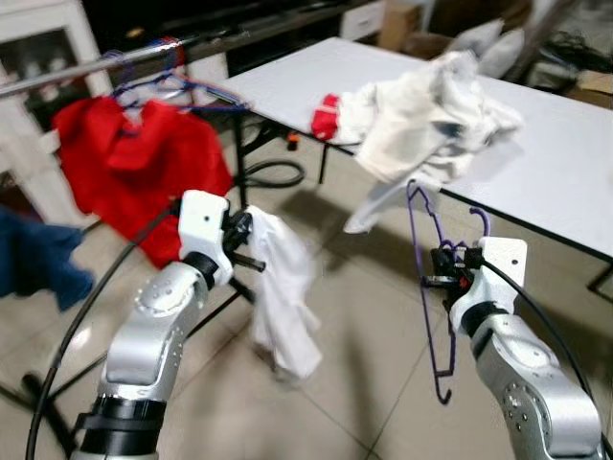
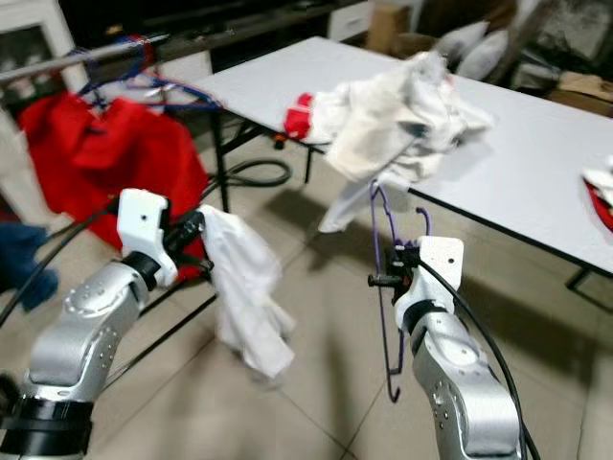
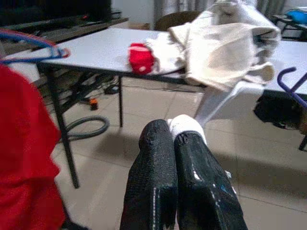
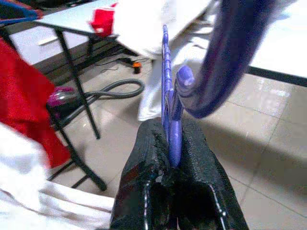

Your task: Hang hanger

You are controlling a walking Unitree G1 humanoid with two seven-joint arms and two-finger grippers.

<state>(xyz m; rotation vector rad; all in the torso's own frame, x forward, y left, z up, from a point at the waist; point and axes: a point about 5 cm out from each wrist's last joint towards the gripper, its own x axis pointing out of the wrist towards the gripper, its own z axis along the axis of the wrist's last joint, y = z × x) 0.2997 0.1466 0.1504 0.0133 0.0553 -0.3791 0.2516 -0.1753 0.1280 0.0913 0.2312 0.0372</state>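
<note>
Tiled floor [image 1: 364,316], purple hanger [image 1: 433,287] pinched in right tool [image 1: 442,268], seemingly sideways.

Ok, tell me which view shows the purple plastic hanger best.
The left eye view: the purple plastic hanger shows whole, held sideways in the right tool. The right eye view shows it similarly. The right wrist view shows a close, partial stretch clamped between the fingers. The left wrist view catches just the hook.

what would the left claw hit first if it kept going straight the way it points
Probably the white table, around the pile of pale clothes on it. The left claw, shut on a white garment, points that way over bare floor, though depth is unclear.
</note>
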